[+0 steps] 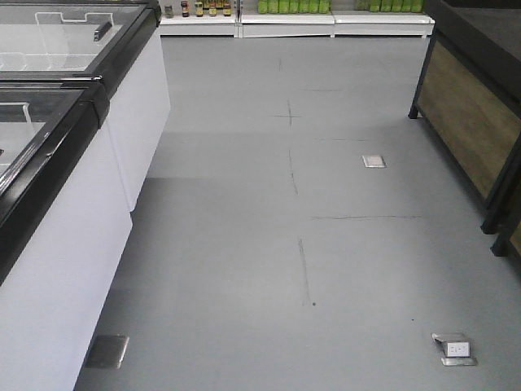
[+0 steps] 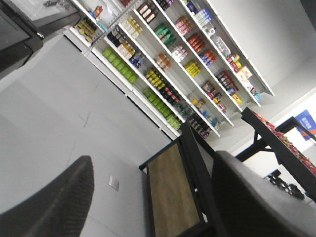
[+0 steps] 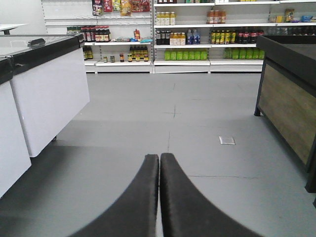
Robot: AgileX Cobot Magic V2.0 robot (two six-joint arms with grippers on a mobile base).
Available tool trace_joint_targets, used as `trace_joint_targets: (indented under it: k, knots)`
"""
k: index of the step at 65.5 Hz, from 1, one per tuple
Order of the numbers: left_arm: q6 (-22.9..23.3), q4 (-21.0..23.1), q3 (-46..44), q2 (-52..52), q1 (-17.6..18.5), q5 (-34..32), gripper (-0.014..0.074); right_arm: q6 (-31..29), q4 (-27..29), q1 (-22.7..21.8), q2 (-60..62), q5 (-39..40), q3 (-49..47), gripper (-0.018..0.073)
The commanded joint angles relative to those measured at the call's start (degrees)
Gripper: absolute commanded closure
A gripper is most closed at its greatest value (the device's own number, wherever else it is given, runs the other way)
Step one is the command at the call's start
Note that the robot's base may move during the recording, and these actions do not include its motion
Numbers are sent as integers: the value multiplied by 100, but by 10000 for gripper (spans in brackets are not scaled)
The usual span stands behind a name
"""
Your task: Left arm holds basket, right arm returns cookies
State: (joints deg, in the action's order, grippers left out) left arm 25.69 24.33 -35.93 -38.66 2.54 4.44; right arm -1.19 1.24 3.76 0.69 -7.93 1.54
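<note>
The basket and the cookies are out of view in all three views. In the left wrist view my left gripper (image 2: 153,165) is open, its two dark fingers (image 2: 54,202) wide apart with only floor and a stand between them. In the right wrist view my right gripper (image 3: 159,157) is shut, the two dark fingers (image 3: 140,197) pressed together at the tips with nothing between them, pointing along the grey floor toward the far shelves. Neither arm shows in the front view.
White chest freezers (image 1: 73,204) with black rims line the left side. A black-framed wooden display stand (image 1: 472,114) is at the right. Stocked shelves (image 3: 197,44) run along the far wall. Metal floor outlets (image 1: 374,161) (image 1: 454,349) sit in the grey floor.
</note>
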Motion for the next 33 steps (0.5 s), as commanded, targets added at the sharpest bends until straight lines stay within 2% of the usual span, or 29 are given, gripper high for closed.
trace_joint_targets:
  k: [1, 8, 24, 28, 33]
  knots:
    - [26, -70, -330, -362, -190, -713, 119, -35, -5, 0, 96, 395, 25, 570]
    - [26, -93, -733, -806, -827, -550, 117, -35, -5, 0, 96, 395, 25, 570]
    - [20, -561, -1919, -1512, -2888, 407, 117, -35, -5, 0, 96, 395, 25, 570]
    - [20, -538, -2129, -1705, -3184, 526, 117, -35, -5, 0, 96, 395, 25, 570]
    - [37, -486, -2311, -2012, -3358, 497, 117, -35, -5, 0, 96, 395, 25, 570]
